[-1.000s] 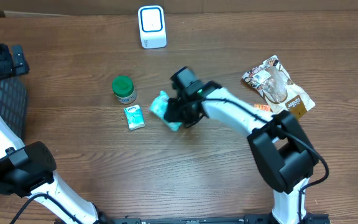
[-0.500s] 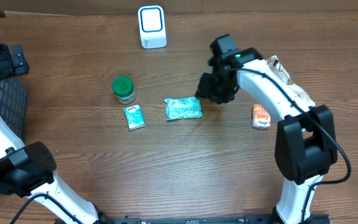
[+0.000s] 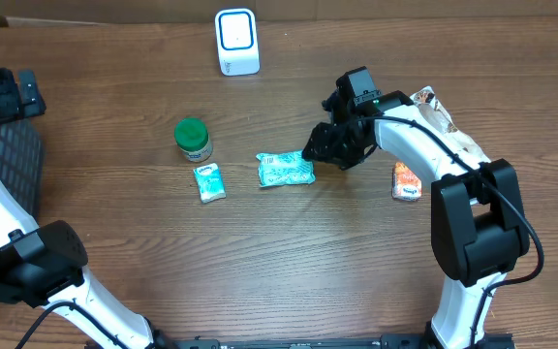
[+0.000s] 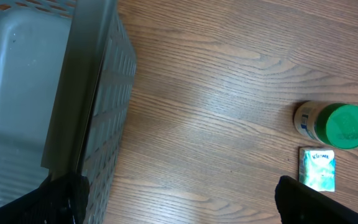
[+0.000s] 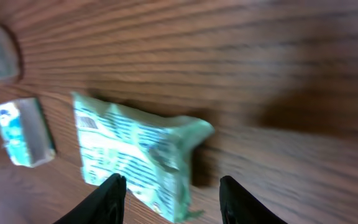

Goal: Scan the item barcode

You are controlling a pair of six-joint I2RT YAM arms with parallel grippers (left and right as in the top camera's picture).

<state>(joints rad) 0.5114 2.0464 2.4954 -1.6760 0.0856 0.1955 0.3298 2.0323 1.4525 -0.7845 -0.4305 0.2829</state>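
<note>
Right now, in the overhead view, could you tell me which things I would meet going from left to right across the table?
From the left: black basket → green-capped bottle → white scanner → teal pouch → orange packet.

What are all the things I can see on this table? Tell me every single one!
scanner: one, white, back of the table
jar: one, green lid, left of the middle
small packet: one, teal, just in front of the jar
big packet: one, teal, lying flat mid-table
orange packet: one, orange, right side
snack bag: one, brown and white, far right, partly hidden by the right arm
basket: one, grey, left edge
table: one, brown wood
left arm: one, white and black, by the basket, jaws open
right arm: one, white and black, jaws open beside the big packet, holding nothing
</note>
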